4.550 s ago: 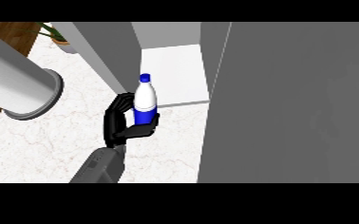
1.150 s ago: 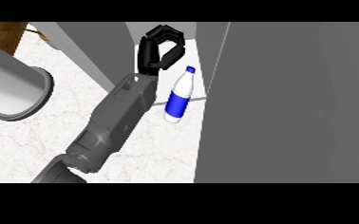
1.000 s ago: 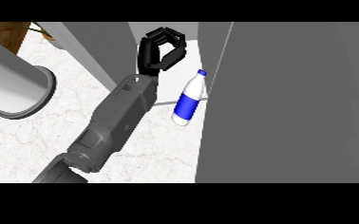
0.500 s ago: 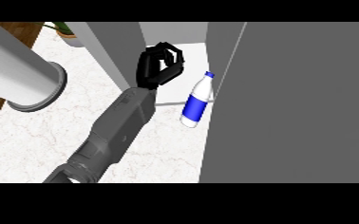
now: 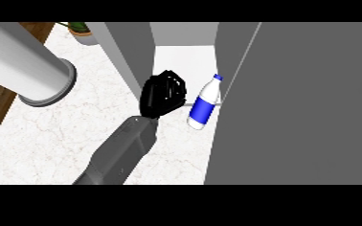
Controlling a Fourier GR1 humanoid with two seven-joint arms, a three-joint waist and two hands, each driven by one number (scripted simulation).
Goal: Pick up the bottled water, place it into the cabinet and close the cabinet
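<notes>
White marble surface carries a white plastic water bottle with a blue label and cap, tilted at the open grey cabinet's front edge, leaning against the big grey door. The black hand beside it is curled, holding nothing, so the bottle is probably released.

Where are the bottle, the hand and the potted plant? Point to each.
bottle (image 5: 203,111): head view, blue label.
hand (image 5: 163,96): head view, curled black fingers.
potted plant (image 5: 83,31): head view, leaves above pot.
</notes>
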